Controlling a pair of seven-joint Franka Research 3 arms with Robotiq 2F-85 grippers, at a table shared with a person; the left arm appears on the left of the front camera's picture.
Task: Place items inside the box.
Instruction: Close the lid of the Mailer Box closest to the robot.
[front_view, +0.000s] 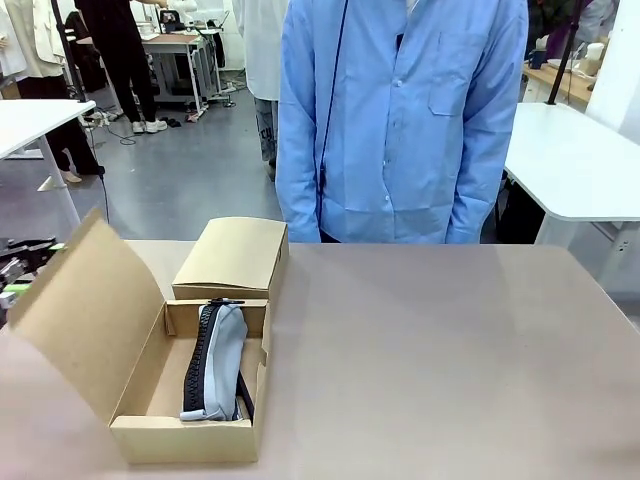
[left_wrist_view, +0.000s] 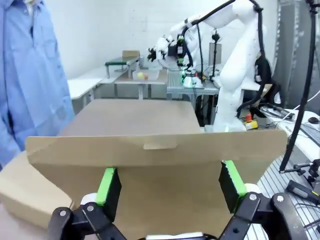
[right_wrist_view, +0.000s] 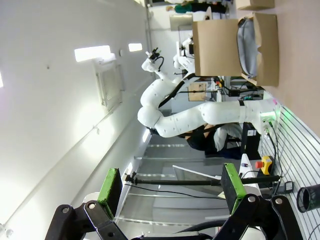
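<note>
**Operator:** Status of box (front_view: 140, 400) and contents?

**Technician:** Box sits at the table's near left corner, lid flap raised toward the left edge. One grey pouch (front_view: 215, 360) lies lengthwise inside, against the right wall, zip upward. A second, closed box (front_view: 232, 258) stands just behind it.

**Operator:** Gripper states?

**Technician:** Left gripper (left_wrist_view: 170, 187) has its fingers spread wide, empty, facing the outside of the raised flap (left_wrist_view: 155, 165). Right gripper (right_wrist_view: 170, 187) is likewise wide apart and empty, well off the table.

**Operator:** Handling notes for the pouch?

**Technician:** Judged soft, light and not fragile. Fabric will sag if lifted by one end, so a pinch across the middle, over the zip ridge, should hold best. The cardboard flap is thin and likely to bend under contact.

**Operator:** Person?

**Technician:** Standing at the far edge in a blue coat (front_view: 400, 120).
</note>
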